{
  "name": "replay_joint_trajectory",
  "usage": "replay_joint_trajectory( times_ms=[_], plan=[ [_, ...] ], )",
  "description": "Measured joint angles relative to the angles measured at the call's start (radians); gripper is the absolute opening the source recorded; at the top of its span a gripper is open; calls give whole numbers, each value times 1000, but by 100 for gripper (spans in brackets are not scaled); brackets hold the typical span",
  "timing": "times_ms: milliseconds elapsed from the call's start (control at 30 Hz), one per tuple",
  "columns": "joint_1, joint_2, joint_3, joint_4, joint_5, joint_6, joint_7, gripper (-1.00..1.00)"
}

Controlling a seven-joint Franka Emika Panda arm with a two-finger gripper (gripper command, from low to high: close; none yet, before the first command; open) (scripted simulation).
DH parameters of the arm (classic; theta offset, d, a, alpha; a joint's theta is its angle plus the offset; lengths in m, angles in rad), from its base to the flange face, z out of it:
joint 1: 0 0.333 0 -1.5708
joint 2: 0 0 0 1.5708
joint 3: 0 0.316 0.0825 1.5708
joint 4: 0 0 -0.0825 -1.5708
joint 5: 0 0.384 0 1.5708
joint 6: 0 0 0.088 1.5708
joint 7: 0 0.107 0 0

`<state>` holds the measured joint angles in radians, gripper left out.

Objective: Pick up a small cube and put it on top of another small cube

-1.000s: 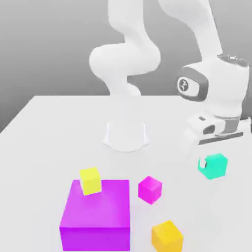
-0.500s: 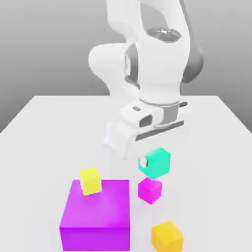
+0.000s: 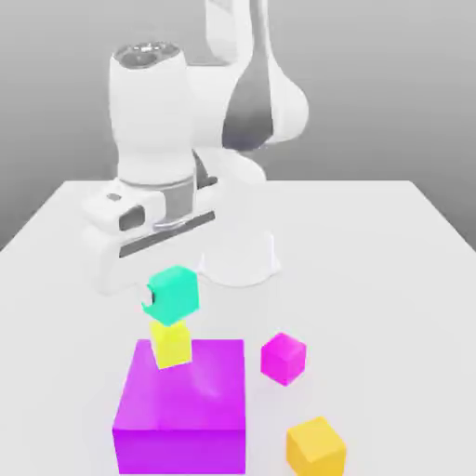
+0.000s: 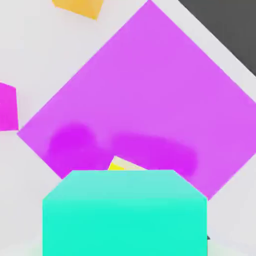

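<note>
Seen from the exterior view's left to its right, the robot hand [image 3: 153,218] comes first, reaching down over the back part of the big purple block [image 3: 183,395]. Its gripper [image 3: 168,296] is closed as far as the cube between its fingers allows, and it has hold of the small teal cube [image 3: 176,294]. One pale fingertip [image 3: 147,296] is visible at that cube's left side in the exterior view. The teal cube is directly above the small yellow cube [image 3: 172,345] in that view and hides part of its top; whether the two touch cannot be told. The yellow cube rests on the purple block, near the block's back edge. In the hand view, a sliver of yellow is visible past the teal cube, and darker shadows lie on the purple surface. Next, behind the block, the white arm base [image 3: 238,258] stands on the pale table [image 3: 390,325]. Further right is the small magenta cube [image 3: 284,359], on the table beside the block and apart from it. Last is the small orange cube [image 3: 316,450], also on the table, nearer the camera than the magenta one and apart from it
</note>
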<state>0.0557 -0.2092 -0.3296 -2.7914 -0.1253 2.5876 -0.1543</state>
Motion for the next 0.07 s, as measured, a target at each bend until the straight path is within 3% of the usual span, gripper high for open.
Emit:
replay_joint_trajectory(
  times_ms=[67],
  plan=[
    [0,0,0,0,0,0,0,100]
  ],
)
